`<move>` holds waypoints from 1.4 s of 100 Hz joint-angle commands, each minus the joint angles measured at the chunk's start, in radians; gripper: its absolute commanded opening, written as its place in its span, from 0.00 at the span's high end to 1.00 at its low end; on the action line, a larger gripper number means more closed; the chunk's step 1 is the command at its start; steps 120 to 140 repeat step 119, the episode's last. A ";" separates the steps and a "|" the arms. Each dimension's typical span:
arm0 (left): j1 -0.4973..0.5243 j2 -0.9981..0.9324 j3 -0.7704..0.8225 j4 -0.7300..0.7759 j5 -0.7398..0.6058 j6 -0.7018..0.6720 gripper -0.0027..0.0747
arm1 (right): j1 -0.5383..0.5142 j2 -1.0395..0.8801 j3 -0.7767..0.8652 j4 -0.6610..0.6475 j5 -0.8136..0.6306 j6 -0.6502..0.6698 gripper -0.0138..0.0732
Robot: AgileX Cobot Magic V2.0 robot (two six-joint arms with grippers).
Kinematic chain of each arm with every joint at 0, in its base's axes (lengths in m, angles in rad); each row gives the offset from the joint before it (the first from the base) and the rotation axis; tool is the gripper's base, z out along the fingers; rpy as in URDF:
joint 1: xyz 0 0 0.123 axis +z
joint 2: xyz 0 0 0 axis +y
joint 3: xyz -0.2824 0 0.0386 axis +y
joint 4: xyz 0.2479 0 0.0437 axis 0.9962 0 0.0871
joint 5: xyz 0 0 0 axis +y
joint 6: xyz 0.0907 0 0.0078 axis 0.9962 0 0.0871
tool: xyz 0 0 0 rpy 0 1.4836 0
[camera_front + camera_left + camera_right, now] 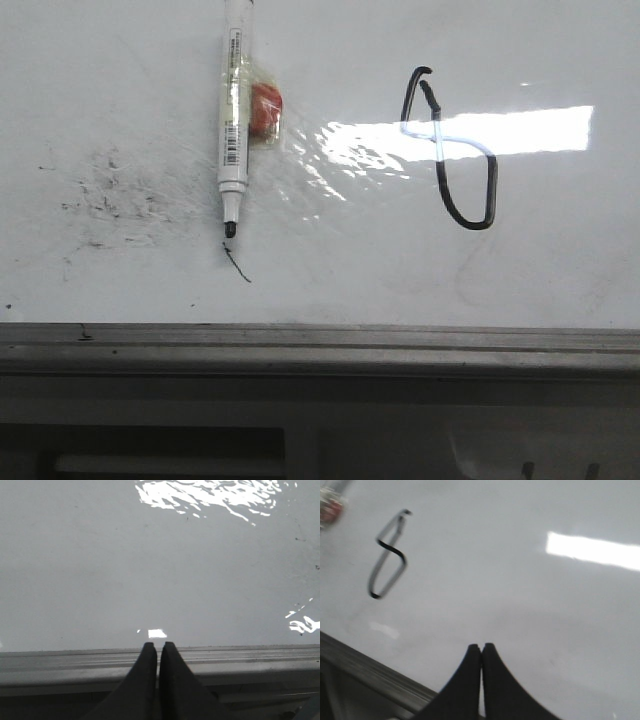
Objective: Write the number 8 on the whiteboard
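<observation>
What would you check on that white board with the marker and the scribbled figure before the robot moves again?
1. Thin black number 8 drawn on the glossy whiteboard: ok, crooked but with both loops.
2. White marker pen lying on the board, nothing gripping it: ok.
3. Marker cap on: not ok, black tip bare.
4. Left gripper shut, holding nothing: ok.
5. Right gripper shut, holding nothing: ok.
6. Stray short black dash below the tip: not ok.

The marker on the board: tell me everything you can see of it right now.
The marker lies flat on the whiteboard, uncapped, its white barrel bearing a printed label and barcode, the black tip pointing toward the grey rail. A small red-orange piece under clear tape sits against its side. A short black stroke lies just past the tip. Neither gripper touches it.
</observation>
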 commanded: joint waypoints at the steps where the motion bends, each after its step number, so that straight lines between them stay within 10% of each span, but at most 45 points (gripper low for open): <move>1: 0.004 -0.027 0.040 -0.010 -0.026 -0.009 0.99 | -0.088 -0.015 0.019 -0.089 -0.068 0.110 0.91; 140: 0.004 -0.027 0.040 -0.010 -0.026 -0.009 0.99 | -0.204 -0.019 0.081 -0.089 0.017 0.110 0.91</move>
